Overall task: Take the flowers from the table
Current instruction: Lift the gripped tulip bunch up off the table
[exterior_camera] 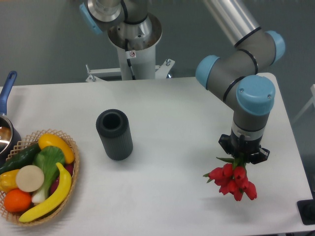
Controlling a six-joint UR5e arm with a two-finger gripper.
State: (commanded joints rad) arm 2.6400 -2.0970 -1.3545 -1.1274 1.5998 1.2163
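White and matte, the bench (162, 196) fills most of the frame below a grey-blue wall. One robot arm comes down from the upper right, and its hand (243, 156) points straight down at the lower right, its fingers hidden under the wrist and behind green leaves. One bunch of flowers (232, 180) hangs there, about seven or eight red buds; the exact count is hard to make out where they overlap. The stems run up into the hand, which seems to grip them, buds pointing down and toward the lower right, long axis nearly upright. Whether the buds touch the bench is unclear. One dark cylinder (114, 134) stands left of centre, mouth open upward. One basket (73, 184) of produce sits at the lower left, cut by the frame edge, beside a blue-handled pan (7, 118), also cropped.
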